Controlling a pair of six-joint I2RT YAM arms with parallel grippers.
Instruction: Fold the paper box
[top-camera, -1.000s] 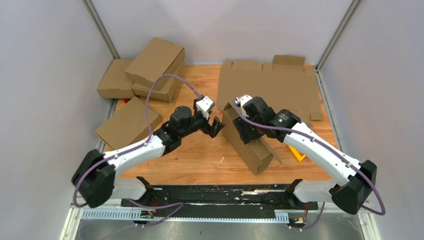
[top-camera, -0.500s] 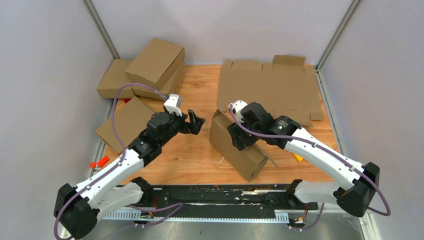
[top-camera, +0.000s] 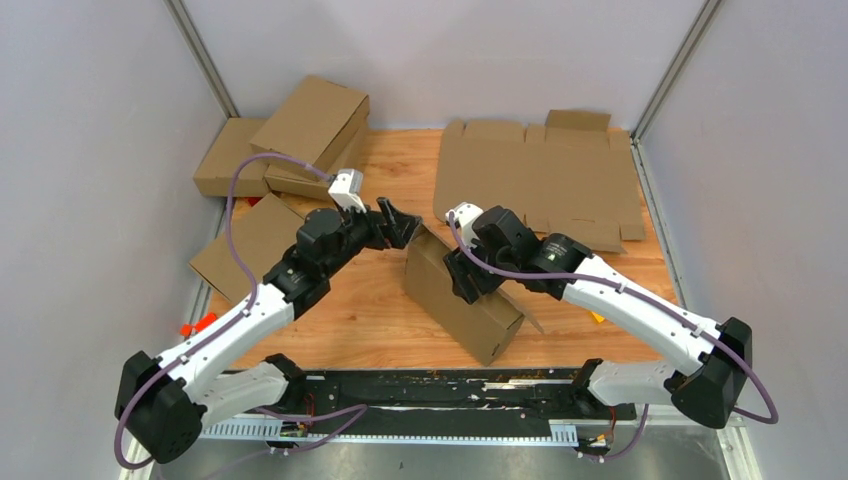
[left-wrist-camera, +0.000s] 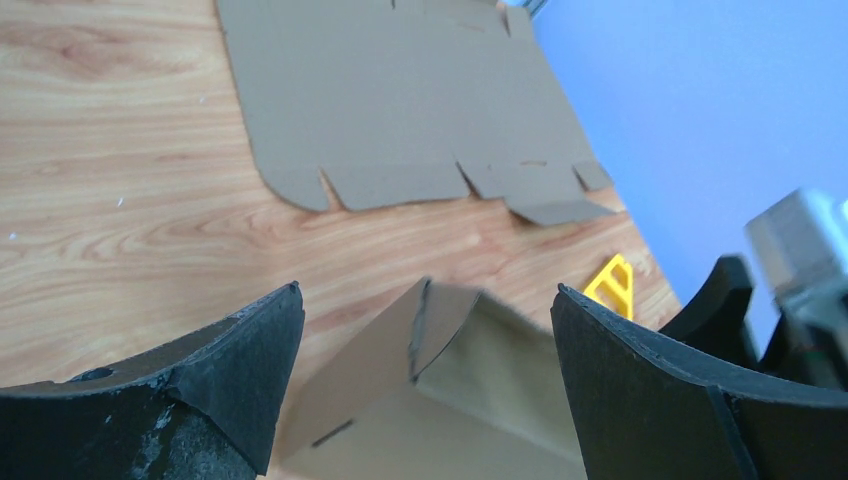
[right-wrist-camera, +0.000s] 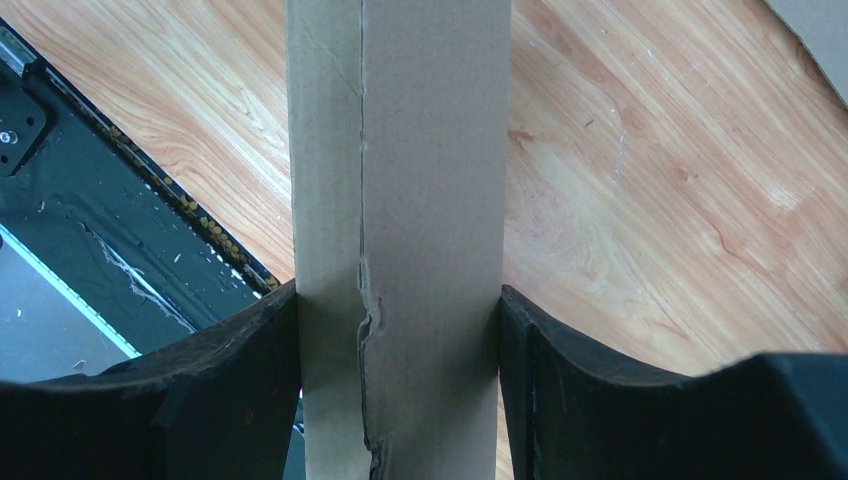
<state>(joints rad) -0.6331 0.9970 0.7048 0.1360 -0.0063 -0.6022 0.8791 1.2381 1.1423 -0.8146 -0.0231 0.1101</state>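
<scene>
While the right claw (right-wrist-camera: 400, 330) is clamped across the narrow side of the paper box (top-camera: 462, 295), one finger pressed flat on each face, the box stands on edge on the wooden table (top-camera: 380, 310), running from the claw's fingers down toward the near edge. A seam runs lengthwise along the cardboard between the fingers, torn ragged just at the grip.

The left claw (top-camera: 400, 225) hangs with its jaws spread wide, at the far end of the box, just beside the right claw. From its wrist camera, the box's end corner sits between and just beyond the two fingers, touching neither, with a curved end flap standing ajar. Whatever may lie inside the box cannot be made out.

Beyond both claws a flat die-cut cardboard sheet (top-camera: 535, 180) lies on the table. Left of the left claw, a heap of closed brown boxes (top-camera: 300, 130) rests at the table's far corner, and another closed box (top-camera: 255, 245) lies under the left arm; their contents are hidden. A small yellow piece (left-wrist-camera: 612, 285) lies to the right of the paper box.
</scene>
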